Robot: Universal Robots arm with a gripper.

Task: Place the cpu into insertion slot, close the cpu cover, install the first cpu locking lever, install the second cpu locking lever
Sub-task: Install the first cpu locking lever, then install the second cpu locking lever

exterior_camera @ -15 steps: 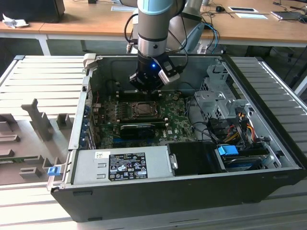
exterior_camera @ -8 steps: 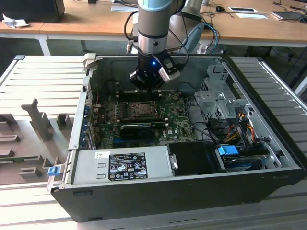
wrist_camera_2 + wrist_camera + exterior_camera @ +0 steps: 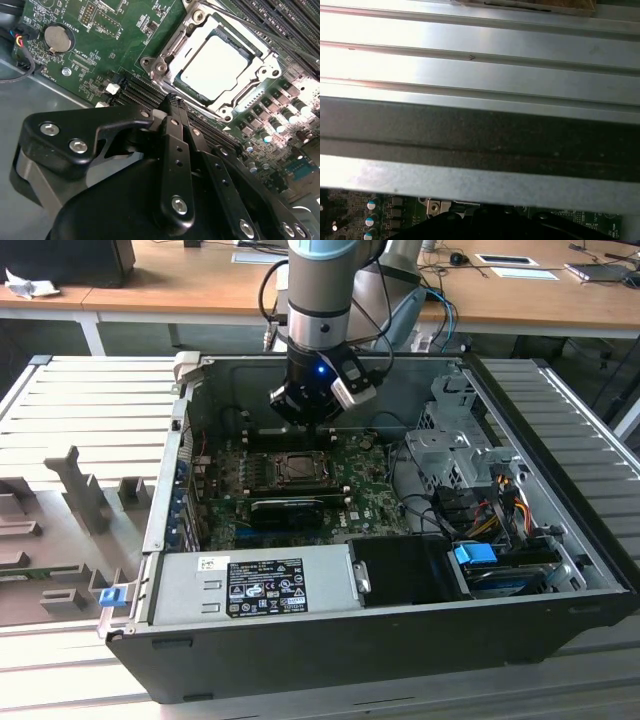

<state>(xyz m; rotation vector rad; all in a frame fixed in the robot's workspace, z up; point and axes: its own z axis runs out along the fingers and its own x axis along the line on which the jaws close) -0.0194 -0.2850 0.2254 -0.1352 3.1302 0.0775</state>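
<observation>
Starting at the exterior view's left: ribbed grey table (image 3: pixel 90 400) with grey fixture blocks (image 3: pixel 85 502), then the open black computer case (image 3: pixel 400 640) lying on its side, power supply (image 3: pixel 250 585) along its near edge. Inside, green motherboard (image 3: pixel 370 508) with the insertion slot (image 3: pixel 297 469) near its middle; black card (image 3: pixel 298 510) sits just in front of the slot. Arm comes down from above, gripper (image 3: pixel 305 412) hanging just behind the slot, over the board, apart from it. On the exterior view's right, drive cage (image 3: pixel 455 440) and a cable bundle (image 3: pixel 490 502). Second wrist view: coin battery (image 3: pixel 56 38) on the board, then the gripper fingers (image 3: pixel 176 131) pressed together at 1 tip, clenched on nothing, hovering over the dark card slots (image 3: pixel 140 92) just beside the socket. The cpu (image 3: pixel 214 68) lies seated in the insertion slot, pale top exposed; the cpu cover (image 3: pixel 176 47) frames it, lying flat around the chip. Lever state unclear. First wrist view: ribbed metal panel (image 3: pixel 480 65), strip of board below.
</observation>
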